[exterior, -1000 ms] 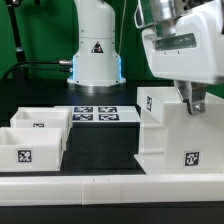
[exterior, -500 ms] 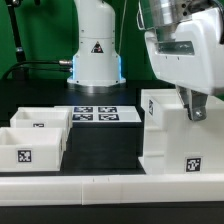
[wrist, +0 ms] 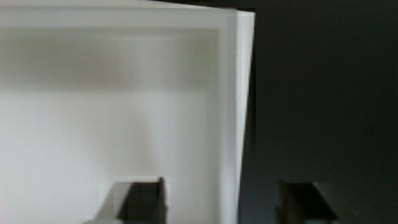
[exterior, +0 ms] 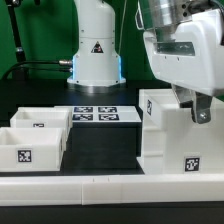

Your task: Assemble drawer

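Note:
The drawer's tall white box shell (exterior: 165,140) stands at the exterior view's right, with tags on its left side and front. My gripper (exterior: 199,112) is at the shell's upper right edge. In the wrist view the gripper (wrist: 221,203) is open, and its two dark fingers (wrist: 139,200) straddle the shell's thin wall (wrist: 238,120) without touching it. Two small open-topped trays stand at the left, the nearer tray (exterior: 30,148) showing a tag and the farther tray (exterior: 42,120) behind it. Their knobs are not visible.
The marker board (exterior: 95,114) lies flat on the black table between the trays and the shell. A long low white border rail (exterior: 100,186) runs along the front. The arm's white base (exterior: 95,50) stands behind the marker board.
My gripper has moved slightly toward the exterior view's right and lower along the shell's upper edge. The shell has shifted slightly, and the trays have stayed in place.

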Controlling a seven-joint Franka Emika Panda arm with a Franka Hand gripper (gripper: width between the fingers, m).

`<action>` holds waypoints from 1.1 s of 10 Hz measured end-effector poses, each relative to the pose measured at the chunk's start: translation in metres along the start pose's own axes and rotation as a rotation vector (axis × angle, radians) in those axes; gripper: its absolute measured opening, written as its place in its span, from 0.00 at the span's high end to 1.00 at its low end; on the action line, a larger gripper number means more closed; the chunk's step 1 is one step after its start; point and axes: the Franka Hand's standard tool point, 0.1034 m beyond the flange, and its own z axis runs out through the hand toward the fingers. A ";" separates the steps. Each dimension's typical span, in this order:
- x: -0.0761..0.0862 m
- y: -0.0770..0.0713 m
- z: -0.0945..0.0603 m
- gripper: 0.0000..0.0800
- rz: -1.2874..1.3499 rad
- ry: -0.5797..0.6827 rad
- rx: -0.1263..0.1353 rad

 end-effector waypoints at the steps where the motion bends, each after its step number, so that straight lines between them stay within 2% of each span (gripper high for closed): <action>1: 0.000 0.000 0.000 0.50 -0.001 0.000 0.000; 2: -0.001 0.000 0.000 0.27 -0.002 0.000 0.000; 3: -0.001 0.000 0.000 0.21 -0.002 0.000 0.000; 4: -0.002 0.001 -0.001 0.21 -0.032 0.000 0.004; 6: -0.007 0.014 -0.020 0.19 -0.210 -0.015 0.013; 8: -0.008 0.037 -0.040 0.19 -0.292 -0.014 0.024; 9: -0.006 0.048 -0.046 0.19 -0.331 -0.012 0.020; 11: -0.007 0.047 -0.042 0.19 -0.351 -0.013 0.017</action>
